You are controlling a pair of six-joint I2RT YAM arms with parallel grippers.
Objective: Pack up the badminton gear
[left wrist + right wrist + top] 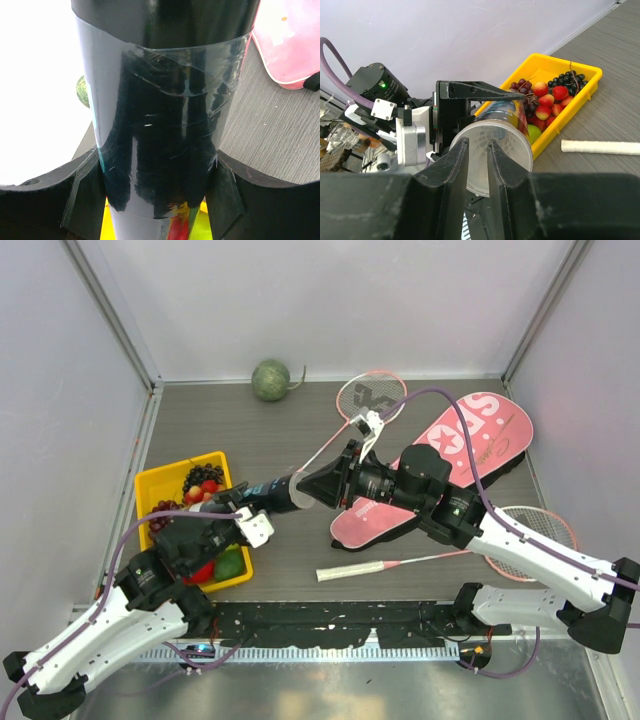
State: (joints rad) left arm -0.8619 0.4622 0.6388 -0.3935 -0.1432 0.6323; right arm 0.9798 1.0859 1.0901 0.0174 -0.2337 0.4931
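Observation:
My left gripper [256, 512] is shut on the long black tube [262, 492] and holds it level above the table; the tube fills the left wrist view [165, 100] between my fingers [85, 192]. My right gripper [316, 487] points into the tube's open mouth [507, 111], jaws a narrow gap apart [477, 145]. No shuttlecock shows inside the tube. The pink SPORT bag [470, 445] lies under my right arm. One pink racket [372, 395] lies at the back. The other racket [535, 530] lies at the right, its white handle [350, 572] near the front.
The yellow fruit tray [150, 485] with grapes and strawberries sits at the left, under the tube, and shows in the right wrist view [580, 95]. The green melon [270, 380] rests against the back wall. Walls close three sides.

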